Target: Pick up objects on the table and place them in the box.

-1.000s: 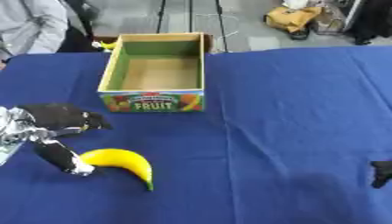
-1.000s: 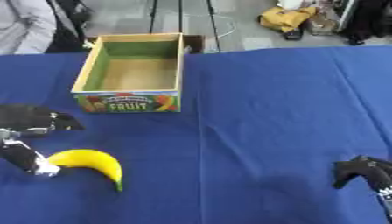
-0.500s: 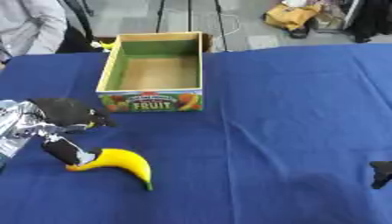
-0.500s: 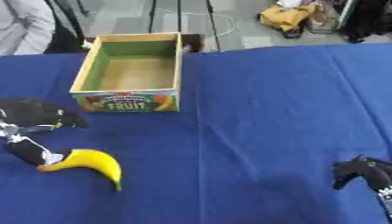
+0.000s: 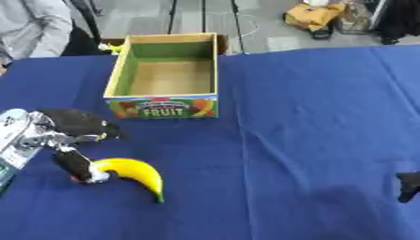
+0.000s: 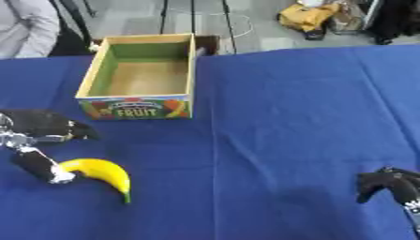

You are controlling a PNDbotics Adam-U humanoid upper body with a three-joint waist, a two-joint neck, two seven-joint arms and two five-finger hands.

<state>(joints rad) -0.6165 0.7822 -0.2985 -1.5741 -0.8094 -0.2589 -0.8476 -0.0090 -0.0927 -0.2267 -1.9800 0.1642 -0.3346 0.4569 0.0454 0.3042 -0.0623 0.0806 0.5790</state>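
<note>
Left eye view shows the left robot hand (image 5: 70,140) low on the near side of the fruit box (image 5: 164,77), with one dark finger (image 5: 75,165) laid against the tip end of the banana (image 5: 135,174) and the other fingers (image 5: 82,125) spread above it. The hand reads as open around the fruit and not yet closed on it: the banana lies on the blue surface (image 5: 311,117), curving away from the finger toward the near edge.

To do this grasp well, I judge the hand should settle lower and further over the thick middle of the banana before curling, since a hold at the tip end alone would let the long body swing or slip on the lift. The upper fingers need to come down on the far side of the curve so that the fruit sits between them and the lower finger.

From the box, the banana lies near, toward the robot and slightly to its left; the box stands open-topped and looks empty, so the drop has room. Its near wall is the one thing to clear on the way in.

Right eye view shows the right robot hand (image 6: 392,185) idle, well apart from the box at the lower right, fingers curled on nothing.
</note>
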